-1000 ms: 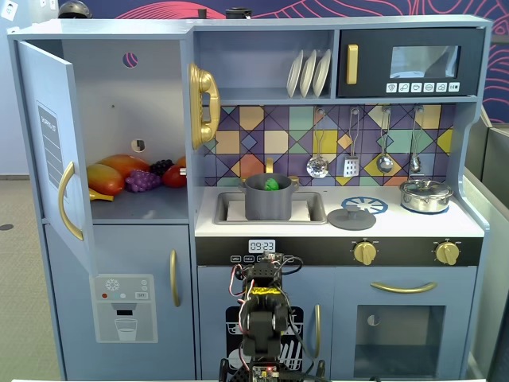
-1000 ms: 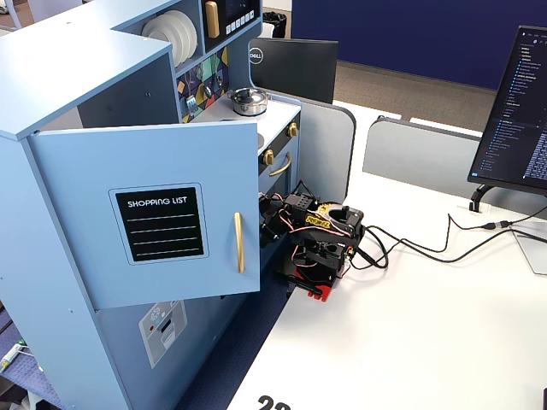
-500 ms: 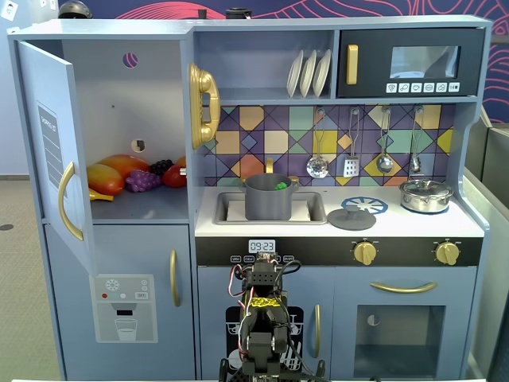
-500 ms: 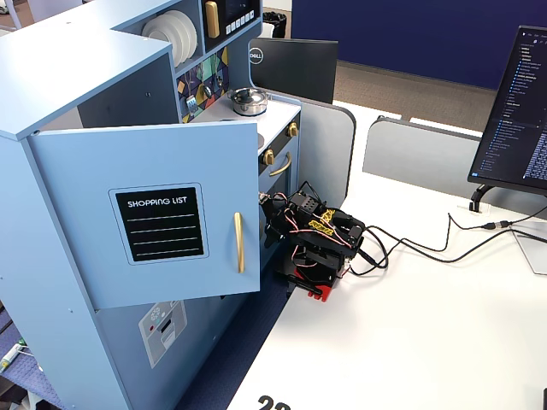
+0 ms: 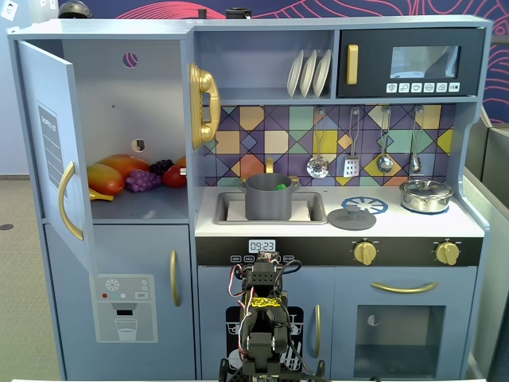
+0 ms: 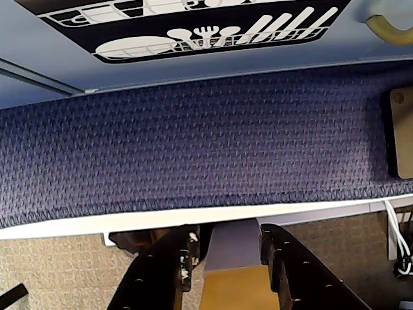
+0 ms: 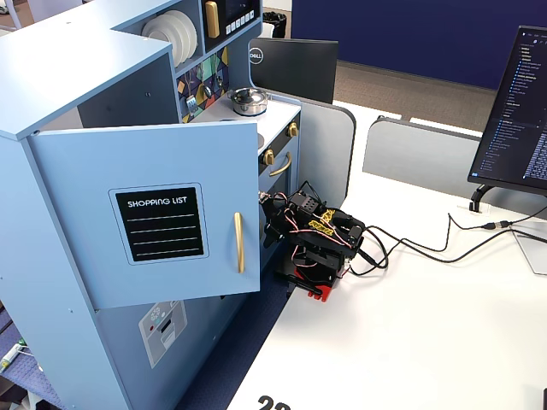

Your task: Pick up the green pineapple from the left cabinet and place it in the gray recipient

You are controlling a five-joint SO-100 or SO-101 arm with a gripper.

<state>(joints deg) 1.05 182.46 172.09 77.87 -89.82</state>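
Observation:
The green pineapple shows as a small green patch inside the gray recipient, which stands in the sink in a fixed view. The left cabinet has its door swung open; the door also shows in the other fixed view. My arm is folded low in front of the kitchen, far below the pot. In the wrist view my gripper points at the blue carpet and table edge. Its jaws stand apart with nothing between them.
Orange, red and yellow toy fruit and a purple grape bunch lie on the cabinet shelf. A gray lid and a shiny silver pot sit on the counter. A white desk with cables and a monitor lies behind my arm.

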